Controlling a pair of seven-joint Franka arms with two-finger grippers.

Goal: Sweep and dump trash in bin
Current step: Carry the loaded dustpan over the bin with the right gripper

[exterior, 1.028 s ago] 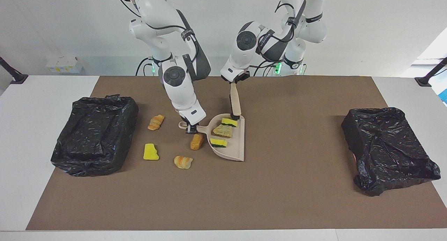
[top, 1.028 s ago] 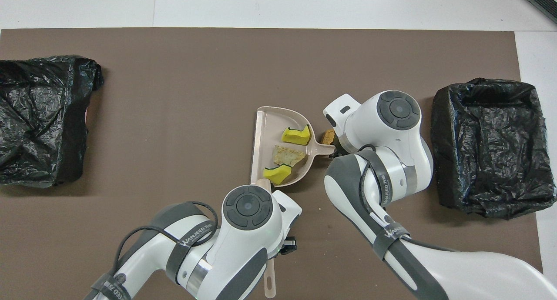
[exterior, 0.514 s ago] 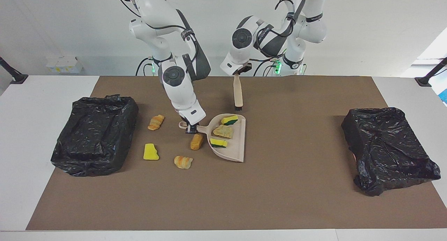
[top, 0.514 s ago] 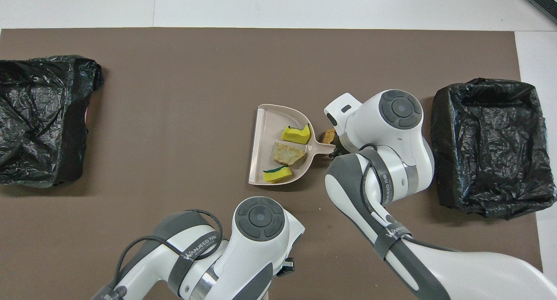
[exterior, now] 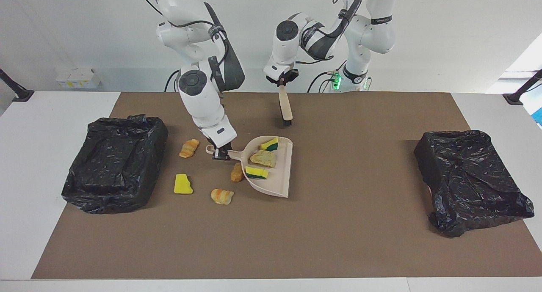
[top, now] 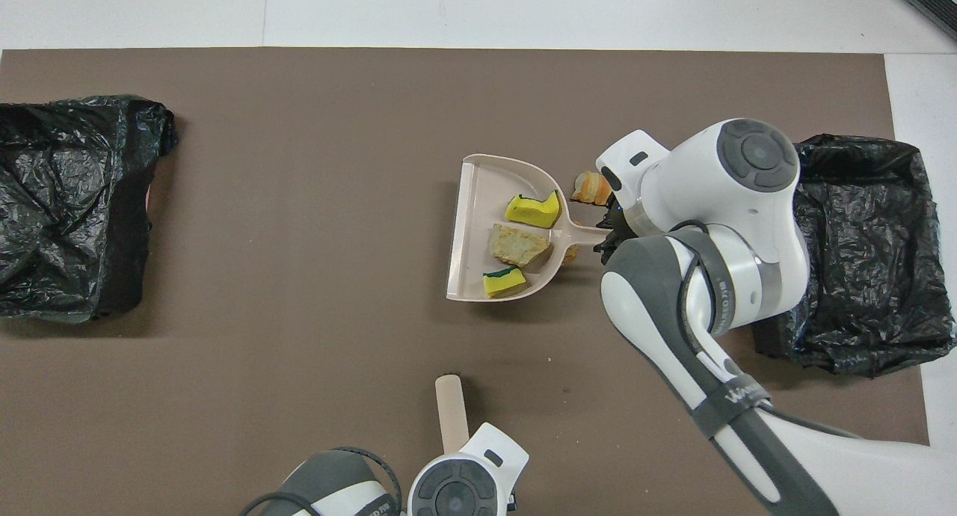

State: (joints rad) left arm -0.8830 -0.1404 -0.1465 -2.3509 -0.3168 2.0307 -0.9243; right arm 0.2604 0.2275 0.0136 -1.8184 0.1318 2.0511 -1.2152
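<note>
My right gripper (exterior: 220, 153) is shut on the handle of the beige dustpan (exterior: 277, 184), which hangs tilted just above the mat. In the pan lie three pieces of trash: a yellow-green sponge (exterior: 269, 144), a tan bread piece (exterior: 262, 158) and a second yellow-green sponge (exterior: 256, 172). On the mat lie more trash: an orange piece (exterior: 237, 172) partly under the pan, a croissant-like piece (exterior: 222, 196), a yellow sponge (exterior: 183, 184) and a pastry (exterior: 189, 148). My left gripper (exterior: 283, 82) is shut on the beige brush (exterior: 284, 108), held in the air over the mat.
A bin lined with a black bag (exterior: 114, 163) stands at the right arm's end of the brown mat, beside the loose trash. A second black-bagged bin (exterior: 470, 180) stands at the left arm's end. In the overhead view my right arm covers part of the nearby bin (top: 867, 262).
The left arm moved the brush away from the dustpan, back toward the robots. The right gripper raised the loaded dustpan and shifted it toward the right arm's end.
</note>
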